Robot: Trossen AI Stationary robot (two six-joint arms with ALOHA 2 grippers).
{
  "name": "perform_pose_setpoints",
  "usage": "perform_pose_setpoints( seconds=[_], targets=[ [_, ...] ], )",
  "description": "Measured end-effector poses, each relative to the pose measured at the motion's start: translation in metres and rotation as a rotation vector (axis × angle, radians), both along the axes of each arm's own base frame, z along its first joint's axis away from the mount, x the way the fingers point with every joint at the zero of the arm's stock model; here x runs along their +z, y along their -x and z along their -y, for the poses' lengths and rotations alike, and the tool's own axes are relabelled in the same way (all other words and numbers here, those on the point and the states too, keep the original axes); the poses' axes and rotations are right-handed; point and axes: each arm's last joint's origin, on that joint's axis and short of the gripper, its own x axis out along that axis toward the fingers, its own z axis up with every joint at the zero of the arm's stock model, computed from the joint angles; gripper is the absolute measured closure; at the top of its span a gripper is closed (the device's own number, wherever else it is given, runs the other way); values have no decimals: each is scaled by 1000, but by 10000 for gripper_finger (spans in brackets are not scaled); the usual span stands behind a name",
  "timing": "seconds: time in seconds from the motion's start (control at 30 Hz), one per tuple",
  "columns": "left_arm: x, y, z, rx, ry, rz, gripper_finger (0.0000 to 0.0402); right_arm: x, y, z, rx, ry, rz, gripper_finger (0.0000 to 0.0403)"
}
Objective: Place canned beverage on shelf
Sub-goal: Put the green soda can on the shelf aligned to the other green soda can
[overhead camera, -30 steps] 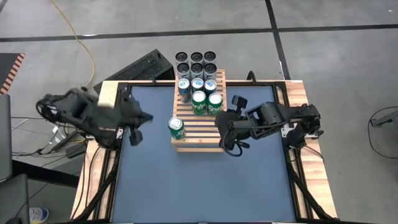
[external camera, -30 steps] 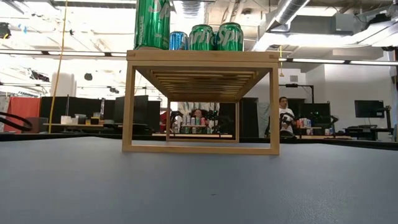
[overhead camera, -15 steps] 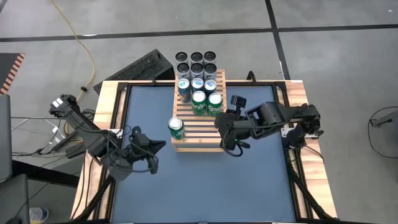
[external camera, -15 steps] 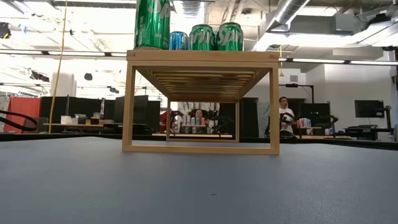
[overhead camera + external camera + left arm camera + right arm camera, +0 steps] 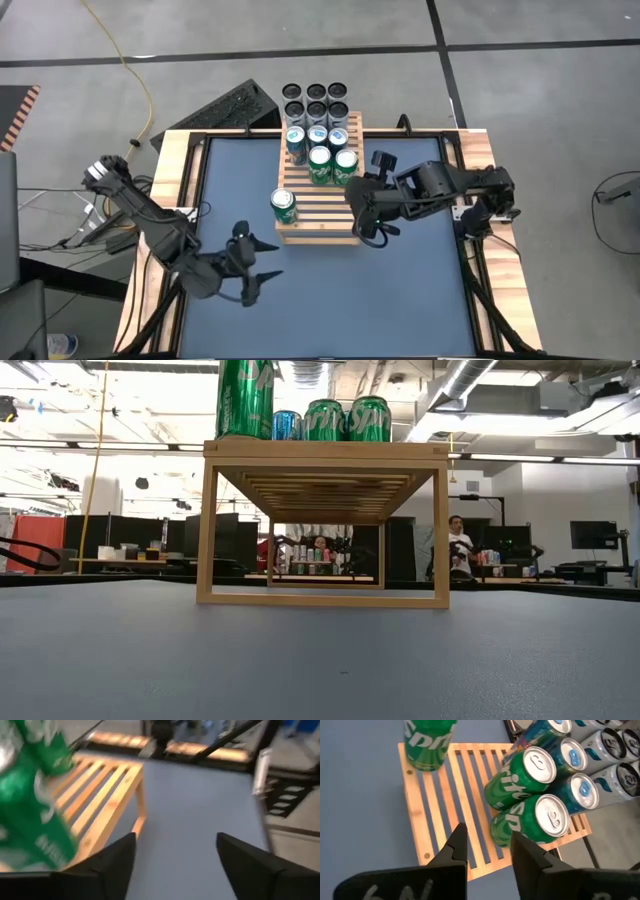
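Left hand (image 5: 256, 271) swung fwd, open; right hand (image 5: 372, 232) static.

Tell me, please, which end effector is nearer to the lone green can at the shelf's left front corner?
The right end effector is farther off, at the shelf's opposite front corner from the lone green can. The left end effector is open over the blue table, nearer to the can.

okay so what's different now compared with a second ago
The left gripper has pulled back from beside the shelf toward the table's near left part, and its fingers have spread open, holding nothing. The lone green can on the shelf's left edge, the other cans and the right gripper stayed put.
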Motion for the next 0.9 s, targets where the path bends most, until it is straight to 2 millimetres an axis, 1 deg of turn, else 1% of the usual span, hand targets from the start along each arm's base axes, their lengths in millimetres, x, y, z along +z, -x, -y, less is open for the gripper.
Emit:
perform_pose_setpoints(
  seconds=[0.1,0.2,0.33,0.4,0.47,0.53,0.63,0.77,0.9],
  targets=[
    [-8,-1,-10,69,21,-66,107,0,-1,4,-14,-2,2,305],
    [-12,7,-22,159,14,-113,88,0,-2,8,-28,-2,2,305],
    [-11,24,-32,262,14,-125,84,0,-3,15,-48,-3,2,305],
    [-11,33,-36,321,-32,-104,84,0,-3,18,-57,-3,1,305],
    [-11,37,-40,365,-102,-95,84,0,-4,20,-65,-3,1,305],
    [-12,36,-45,382,-160,-119,83,0,-4,23,-70,-1,-1,305],
    [-21,30,-52,416,-171,-116,83,0,-5,27,-77,-5,-4,305],
    [-33,29,-58,431,-81,-71,83,0,-6,32,-79,-21,-11,305],
    [-43,29,-61,350,-66,-47,83,0,-6,34,-85,-22,-11,305]
  ],
)
